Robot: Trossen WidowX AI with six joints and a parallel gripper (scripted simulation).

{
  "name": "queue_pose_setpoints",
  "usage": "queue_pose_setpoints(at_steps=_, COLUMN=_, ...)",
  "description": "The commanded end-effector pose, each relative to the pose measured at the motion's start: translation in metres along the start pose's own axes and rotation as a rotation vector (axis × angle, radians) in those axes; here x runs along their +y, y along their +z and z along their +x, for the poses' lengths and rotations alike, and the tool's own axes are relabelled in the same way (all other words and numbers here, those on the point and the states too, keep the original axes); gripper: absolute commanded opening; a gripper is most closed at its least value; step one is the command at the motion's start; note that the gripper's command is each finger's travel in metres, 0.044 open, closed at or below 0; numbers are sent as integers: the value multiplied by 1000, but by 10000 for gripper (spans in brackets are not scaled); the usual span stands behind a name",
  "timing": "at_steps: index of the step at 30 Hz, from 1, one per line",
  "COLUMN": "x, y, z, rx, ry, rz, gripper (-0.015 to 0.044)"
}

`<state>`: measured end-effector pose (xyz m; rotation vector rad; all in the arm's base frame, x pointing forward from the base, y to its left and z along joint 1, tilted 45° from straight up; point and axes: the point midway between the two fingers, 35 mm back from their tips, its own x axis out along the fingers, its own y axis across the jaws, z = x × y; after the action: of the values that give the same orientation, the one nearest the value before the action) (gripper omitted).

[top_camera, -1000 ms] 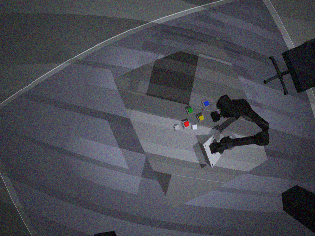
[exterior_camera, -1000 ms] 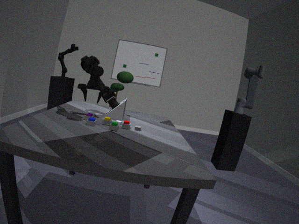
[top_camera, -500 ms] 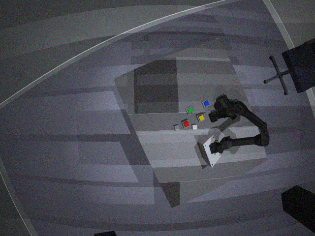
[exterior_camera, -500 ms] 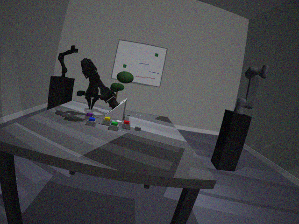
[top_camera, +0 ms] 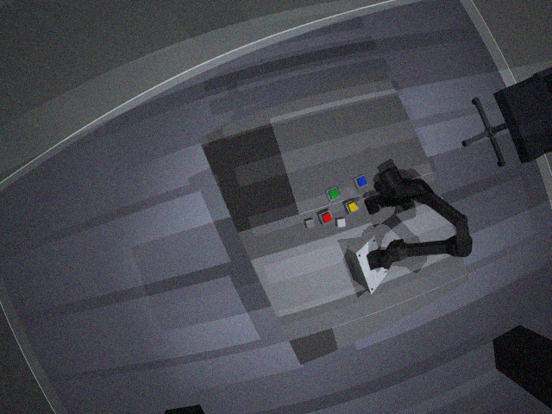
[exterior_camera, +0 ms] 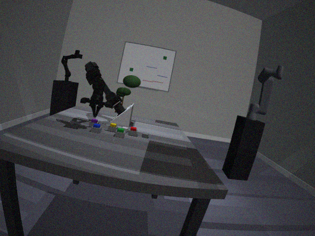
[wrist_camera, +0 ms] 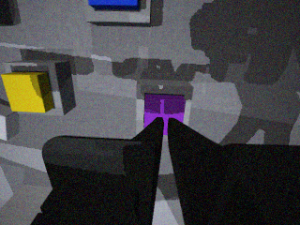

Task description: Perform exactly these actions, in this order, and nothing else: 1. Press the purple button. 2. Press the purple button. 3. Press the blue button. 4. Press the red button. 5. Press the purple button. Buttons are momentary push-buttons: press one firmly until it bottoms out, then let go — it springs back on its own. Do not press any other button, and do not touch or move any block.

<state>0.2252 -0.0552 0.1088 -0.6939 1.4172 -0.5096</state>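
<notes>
The purple button [exterior_camera: 94, 120] [wrist_camera: 164, 104] is darker across its upper part in the wrist view. The other buttons are blue [top_camera: 361, 181] [exterior_camera: 96, 125] [wrist_camera: 114, 4], yellow [top_camera: 353, 206] [exterior_camera: 113, 125] [wrist_camera: 28, 92], green [top_camera: 333, 193] [exterior_camera: 120, 130] and red [top_camera: 326, 217] [exterior_camera: 133, 129], on grey housings. Black fingers [exterior_camera: 95, 116] contrast with the counter [top_camera: 321, 151] [exterior_camera: 101, 155], patched in light and dark grey. The whiteboard [exterior_camera: 147, 61] bears green squares and blue and red lines; the foliage [exterior_camera: 131, 81] is dark green.

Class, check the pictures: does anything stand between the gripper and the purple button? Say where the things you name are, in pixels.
Nothing visible stands between them: the closed fingertips of the gripper [exterior_camera: 95, 116] [wrist_camera: 166, 119] hang just above the purple button [exterior_camera: 94, 120] [wrist_camera: 164, 105], with the yellow button [top_camera: 352, 206] [exterior_camera: 113, 125] [wrist_camera: 27, 92] off to one side.
</notes>
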Motion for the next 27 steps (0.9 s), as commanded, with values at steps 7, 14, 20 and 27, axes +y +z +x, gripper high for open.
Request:
queue_pose_setpoints(at_steps=7, x=0, y=-2, z=17, rx=3, ry=-7, rz=-6, gripper=20)
queue_pose_setpoints(at_steps=14, x=0, y=-3, z=21, rx=3, ry=-8, rz=-6, gripper=20)
queue_pose_setpoints(at_steps=20, x=0, y=-3, z=21, rx=3, ry=-8, rz=-6, gripper=20)
queue_pose_setpoints(at_steps=27, x=0, y=-3, z=21, rx=3, ry=-8, rz=-6, gripper=20)
